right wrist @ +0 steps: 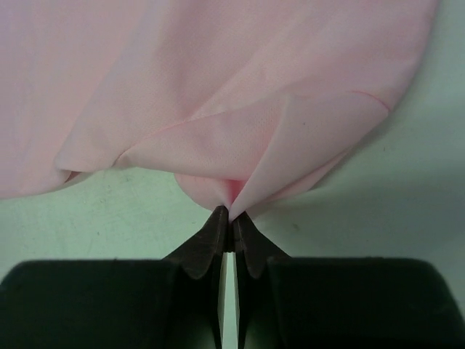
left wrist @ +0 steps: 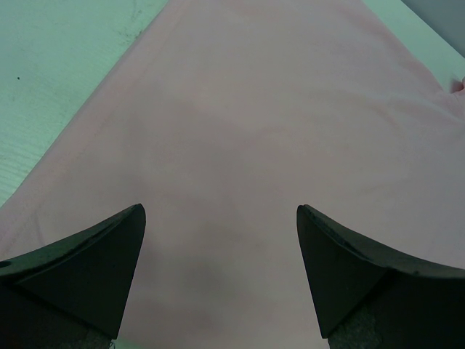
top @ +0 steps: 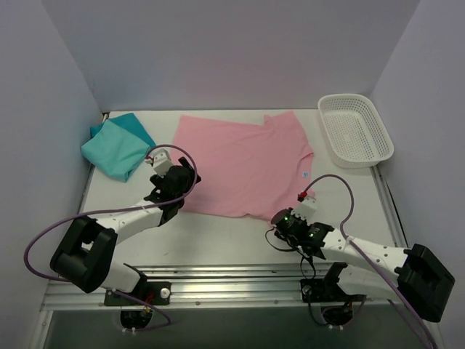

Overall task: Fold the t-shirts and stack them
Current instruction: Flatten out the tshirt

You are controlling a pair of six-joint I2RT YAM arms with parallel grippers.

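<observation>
We see a white counter (top: 218, 236) boxed in by plain pale walls (top: 240, 51) on the left, far and right sides. A metal rail (top: 232, 280) runs along its near edge, where the two arms are bolted. A white mesh basket (top: 356, 134) sits in the far right corner, its long side running near to far.

The pink shirt (top: 243, 163) lies spread out in the middle of the counter, mostly flat, and its long axis runs left to right. A small pale label (top: 305, 175) at its right edge suggests the neck points toward the basket side, though from above we cannot be sure. One sleeve sticks out flat at the shirt's far right corner.

The teal shirt (top: 116, 149) is a folded bundle in the far left corner, set at a slant to the counter's edges. It lies near the pink shirt, with a strip of bare counter between them.

The left claw (left wrist: 221, 214) hangs over the near left part of the pink shirt. Its fingers (left wrist: 87, 269) are spread wide and grip nothing.

The right claw (right wrist: 231, 218) is at the near right corner of the pink shirt. It is closed tight on a small pinch of the shirt's edge, and the cloth puckers into folds right at its tips.
</observation>
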